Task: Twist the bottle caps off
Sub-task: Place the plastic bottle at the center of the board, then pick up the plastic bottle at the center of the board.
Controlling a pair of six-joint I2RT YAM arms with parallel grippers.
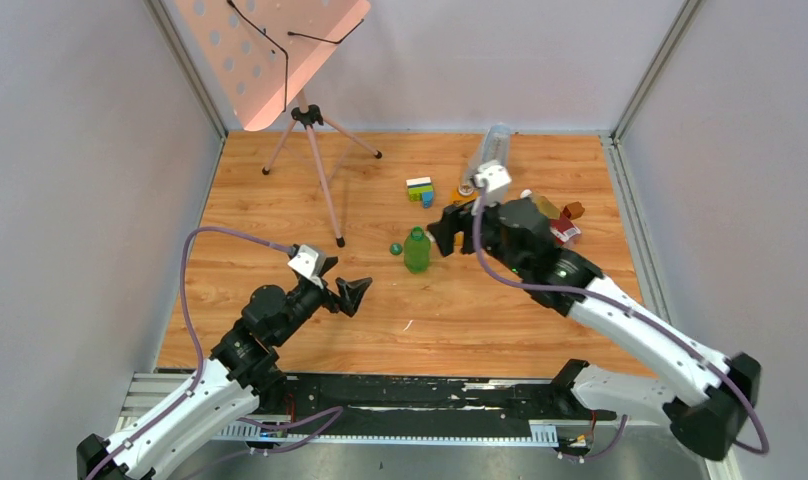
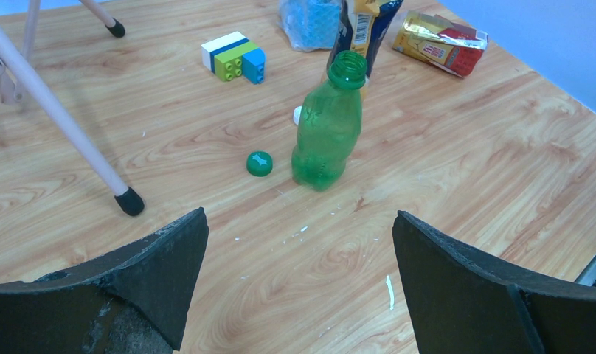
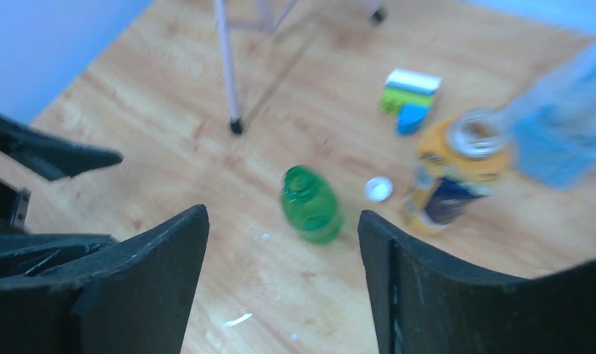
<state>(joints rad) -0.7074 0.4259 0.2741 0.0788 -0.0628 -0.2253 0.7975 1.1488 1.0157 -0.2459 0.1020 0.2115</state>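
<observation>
The green bottle [image 1: 417, 250] [image 2: 328, 129] [image 3: 310, 203] stands upright mid-table with its neck open. Its green cap [image 1: 394, 248] [image 2: 260, 163] lies on the wood just left of it. A white cap [image 3: 378, 189] [image 2: 297, 114] lies between the green bottle and the upright amber bottle with the yellow label [image 3: 454, 173] [image 2: 361, 22], whose mouth is also open. The amber bottle with the red label [image 2: 441, 43] [image 1: 562, 232] lies on its side at the right. My right gripper [image 1: 443, 228] [image 3: 280, 221] hovers open and empty just right of the green bottle. My left gripper [image 1: 358, 293] [image 2: 301, 214] is wide open, short of the bottle.
Multicoloured toy bricks [image 1: 420, 190] [image 2: 234, 57] and a tall clear bluish container [image 1: 490, 155] [image 3: 568, 125] sit behind the bottles. A small reddish-brown block [image 1: 574, 210] lies far right. A music stand's tripod legs [image 1: 325, 190] [image 2: 129, 200] stand at the left.
</observation>
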